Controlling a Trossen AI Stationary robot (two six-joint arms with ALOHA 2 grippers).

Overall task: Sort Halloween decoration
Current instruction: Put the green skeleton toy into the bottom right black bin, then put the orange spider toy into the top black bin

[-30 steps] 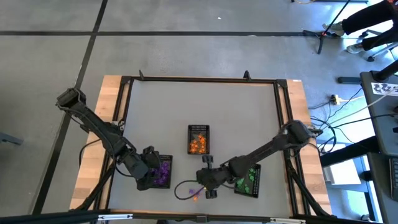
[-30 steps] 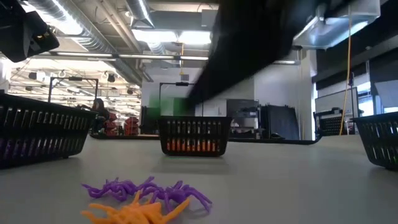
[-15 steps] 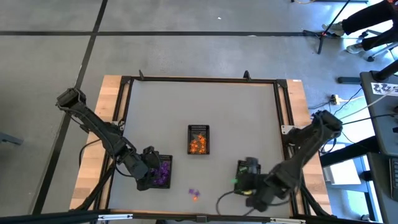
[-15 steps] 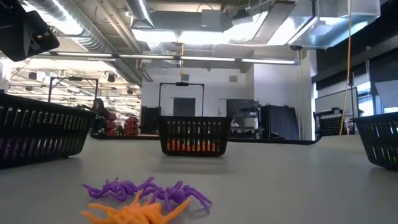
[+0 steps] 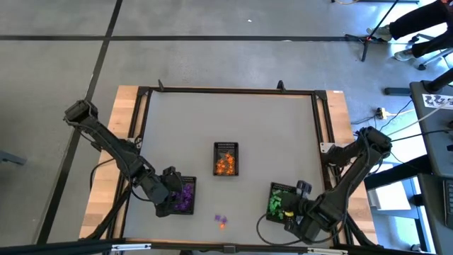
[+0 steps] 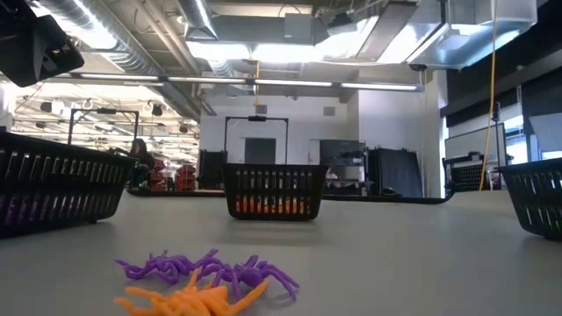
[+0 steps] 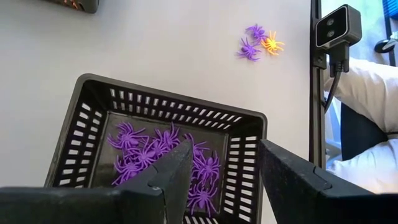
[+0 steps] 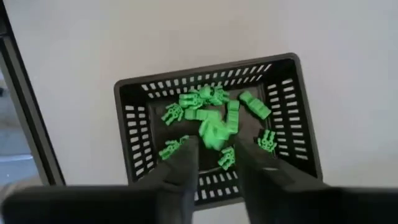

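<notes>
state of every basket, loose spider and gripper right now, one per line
purple basket: holds purple spiders
orange basket: holds orange pieces, mid table
green basket: holds green skeletons
loose spiders: two purple, one orange, unsorted on the table
left gripper: open, above the purple basket
right gripper: above the green basket, a green piece between the fingers

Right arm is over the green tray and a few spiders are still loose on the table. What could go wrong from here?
1. The right gripper hangs over the green tray, jaws slightly apart; a green piece right between them may cling instead of dropping.
2. The loose purple spiders and the orange spider lie tangled, so one pick could lift mixed colours.
3. The left gripper waits, jaws open, low over the purple tray; it could nudge the rim.
</notes>
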